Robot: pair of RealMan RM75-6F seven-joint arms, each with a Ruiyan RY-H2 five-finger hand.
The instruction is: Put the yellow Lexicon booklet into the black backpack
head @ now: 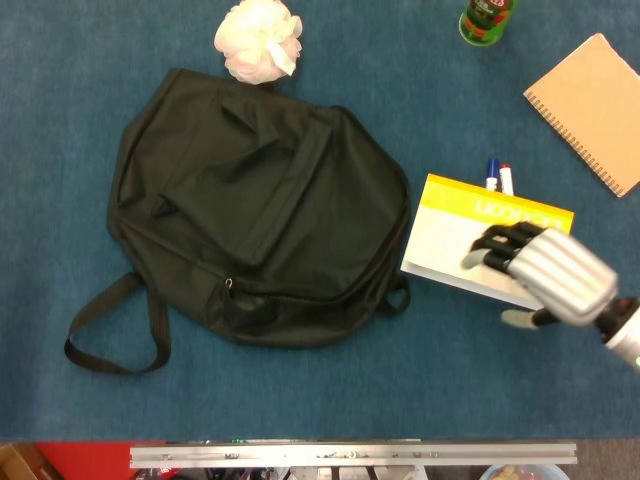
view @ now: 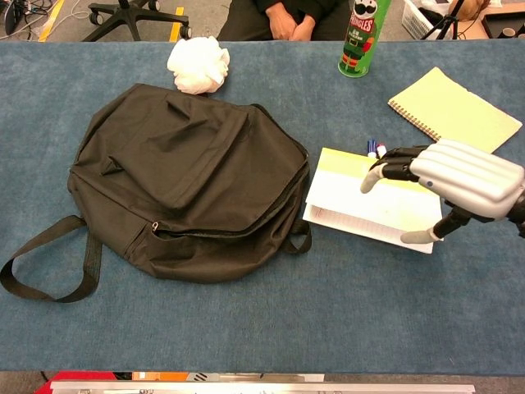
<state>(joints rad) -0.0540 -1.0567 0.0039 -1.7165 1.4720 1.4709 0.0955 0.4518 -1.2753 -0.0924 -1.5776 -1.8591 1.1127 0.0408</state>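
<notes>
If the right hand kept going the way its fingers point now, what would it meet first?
Probably the black backpack: the right hand is over the Lexicon booklet, fingers aimed that way. If it's angled down, the booklet comes first; height is unclear.

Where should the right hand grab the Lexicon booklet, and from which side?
Probably the booklet's near-right edge, coming from the right. It lies flat on the table, so fingers need a free edge to get under. The backpack crowds its left edge, pens sit at its far edge, and the right hand is over its right part.
</notes>
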